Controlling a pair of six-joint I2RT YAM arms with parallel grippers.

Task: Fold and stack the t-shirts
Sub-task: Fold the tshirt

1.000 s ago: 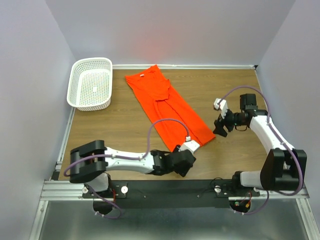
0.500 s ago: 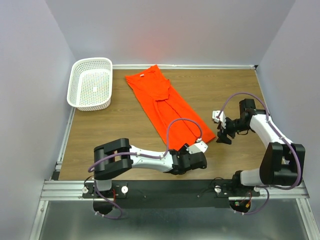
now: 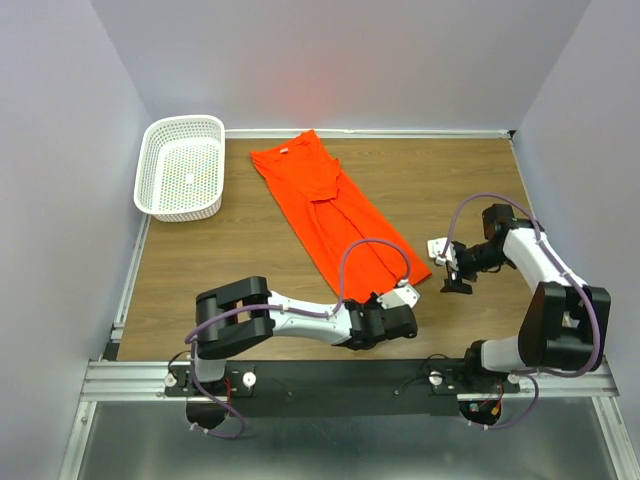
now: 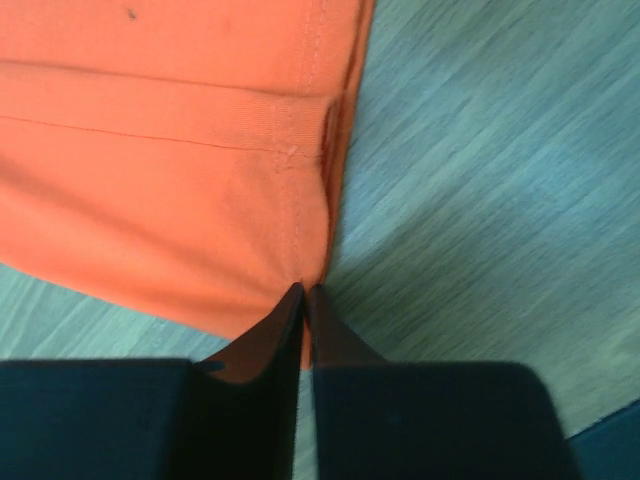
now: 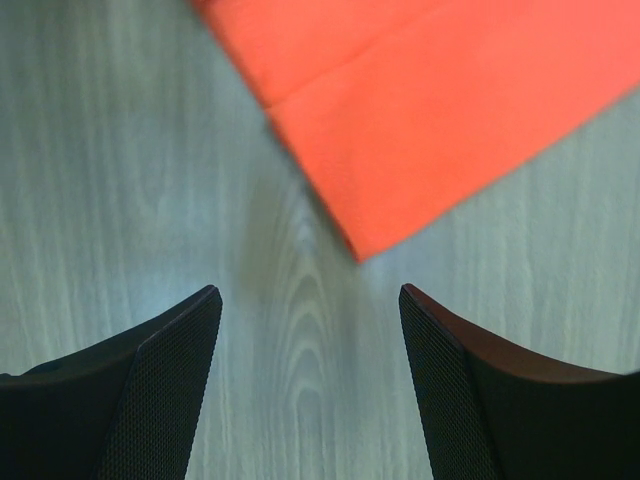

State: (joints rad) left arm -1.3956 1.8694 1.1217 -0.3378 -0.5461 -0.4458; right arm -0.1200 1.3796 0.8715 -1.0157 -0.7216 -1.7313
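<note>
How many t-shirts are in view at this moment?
1. The orange-red t-shirt lies diagonally mid-table, right of the white basket. Another hidden beneath it cannot be ruled out.

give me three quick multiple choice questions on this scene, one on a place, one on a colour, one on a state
1. Where on the table does the white basket stand?
A. far left corner
B. near right corner
C. middle of the near edge

2. What colour is the t-shirt?
A. blue
B. orange-red
C. white

3. How does the right gripper stand?
A. shut on the basket
B. shut on a sleeve
C. open over bare wood

Answers:
1 A, the top view shows the basket by the far left walls.
2 B, every view shows orange-red cloth.
3 C, the right wrist view shows the fingers apart with wood between them and the shirt's corner just beyond.
</note>
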